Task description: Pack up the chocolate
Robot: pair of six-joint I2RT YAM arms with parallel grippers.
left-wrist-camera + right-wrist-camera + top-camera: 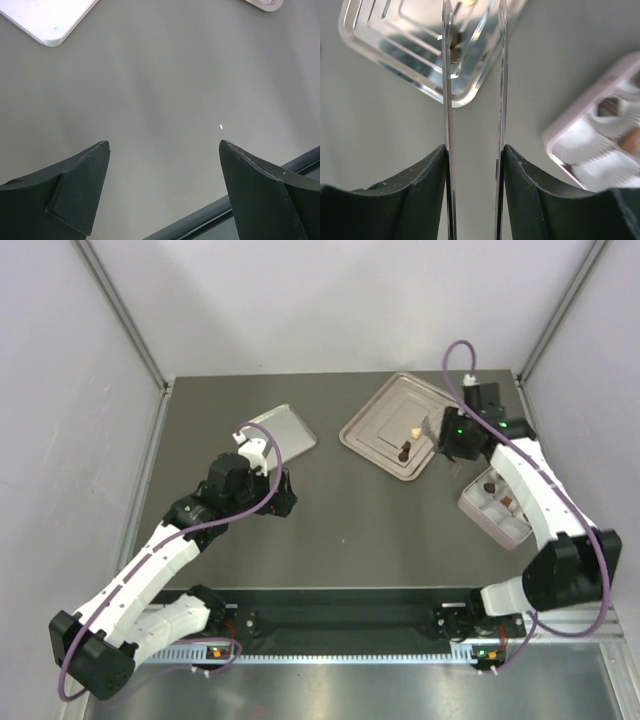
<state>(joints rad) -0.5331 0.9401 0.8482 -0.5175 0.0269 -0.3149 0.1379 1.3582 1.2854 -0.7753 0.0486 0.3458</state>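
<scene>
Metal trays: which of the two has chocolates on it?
The larger tray on the right, holding a cream piece and a dark piece; the smaller left tray shows none.

top: overhead, whole table [330, 530] | left wrist: close, down at table | right wrist: close, shares tray [380, 50] with top

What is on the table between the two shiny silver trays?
Nothing at all. Only bare dark table lies between the small tray and the big tray. The view from above shows this.
</scene>
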